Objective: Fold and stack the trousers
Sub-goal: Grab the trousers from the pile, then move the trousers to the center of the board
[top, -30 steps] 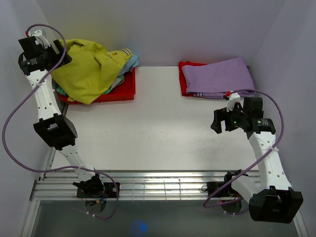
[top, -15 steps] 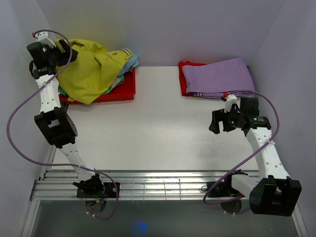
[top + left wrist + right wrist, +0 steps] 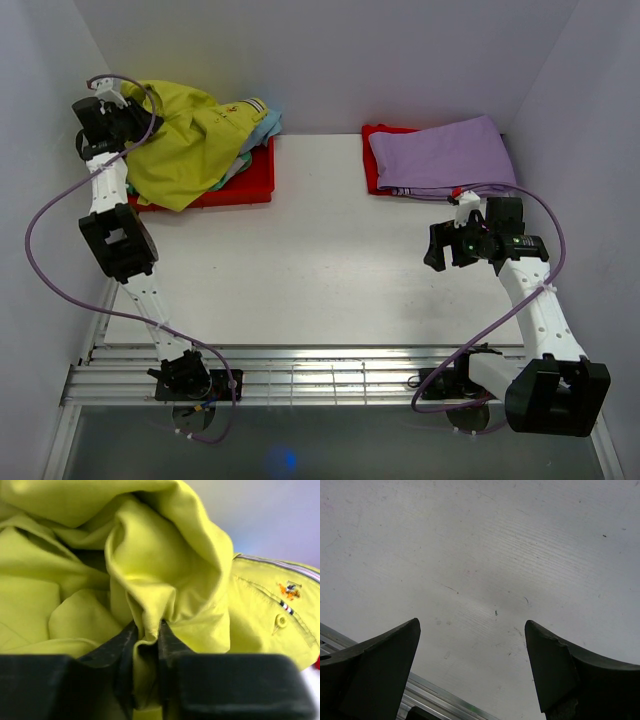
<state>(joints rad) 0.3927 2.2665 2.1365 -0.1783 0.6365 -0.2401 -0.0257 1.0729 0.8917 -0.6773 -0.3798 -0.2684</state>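
Robotics lab cell: plain pale walls (image 3: pixel 330 60), aluminium-railed table (image 3: pixel 320 270).

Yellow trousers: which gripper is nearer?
Left gripper: its fingers pinch a fold of the trousers at the far-left corner. Right gripper hangs open above the table, well off to the right.

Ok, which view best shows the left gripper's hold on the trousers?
Left wrist: the left gripper pinches a fold of the trousers. Top external shows only its body at the trousers' edge; right wrist, only table.
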